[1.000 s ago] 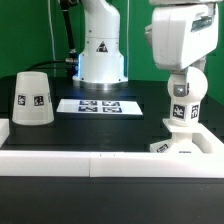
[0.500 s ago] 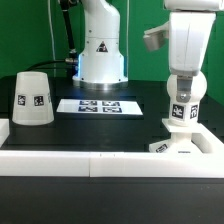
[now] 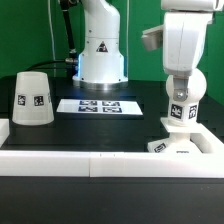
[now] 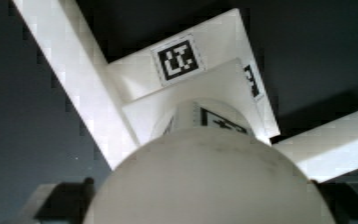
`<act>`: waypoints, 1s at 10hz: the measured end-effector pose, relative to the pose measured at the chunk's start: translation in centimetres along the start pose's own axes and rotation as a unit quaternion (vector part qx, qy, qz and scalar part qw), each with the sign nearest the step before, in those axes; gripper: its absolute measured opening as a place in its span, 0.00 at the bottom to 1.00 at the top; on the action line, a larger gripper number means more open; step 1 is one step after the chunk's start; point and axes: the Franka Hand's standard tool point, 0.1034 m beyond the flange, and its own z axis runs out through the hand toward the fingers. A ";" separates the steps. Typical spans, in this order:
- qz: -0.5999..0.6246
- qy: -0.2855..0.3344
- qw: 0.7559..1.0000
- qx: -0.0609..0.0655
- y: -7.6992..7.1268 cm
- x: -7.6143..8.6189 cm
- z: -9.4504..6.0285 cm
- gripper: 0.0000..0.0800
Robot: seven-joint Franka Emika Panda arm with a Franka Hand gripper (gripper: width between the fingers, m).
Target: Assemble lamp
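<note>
Bulb (image 3: 180,115) stands upright at the exterior view's right, held in the pincer (image 3: 181,92), which is closed on its rounded upper part. The tagged stem points down. Directly beneath it is the low base block (image 3: 172,147), lying on the black counter (image 3: 120,130) close against the white rail (image 3: 80,165) that runs along the front edge. The stem's lower end is just above the base or resting on it; the exterior view does not settle which.

In the wrist view the bulb (image 4: 202,180) fills the near part of the picture as a large pale dome. A dark finger (image 4: 60,200) shows at each side of it. Beyond the dome lies the base block (image 4: 185,70), with two square tags visible on its angled faces.

The truncated-cone shade (image 3: 33,98) stands wide end down at the exterior view's left, well apart from the bulb and base, with two tags facing the camera. Between the two groups, farther back, the marker board (image 3: 98,105) lies flat in front of the white robot pedestal (image 3: 100,50) with its triangle sticker.
</note>
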 end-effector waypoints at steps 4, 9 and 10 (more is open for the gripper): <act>0.216 0.003 0.976 0.002 0.2 -0.4 0.0 0.72; 0.386 0.007 0.922 -0.002 -0.1 0.0 0.1 0.72; 0.428 0.007 0.904 -0.001 -0.1 0.0 0.0 0.72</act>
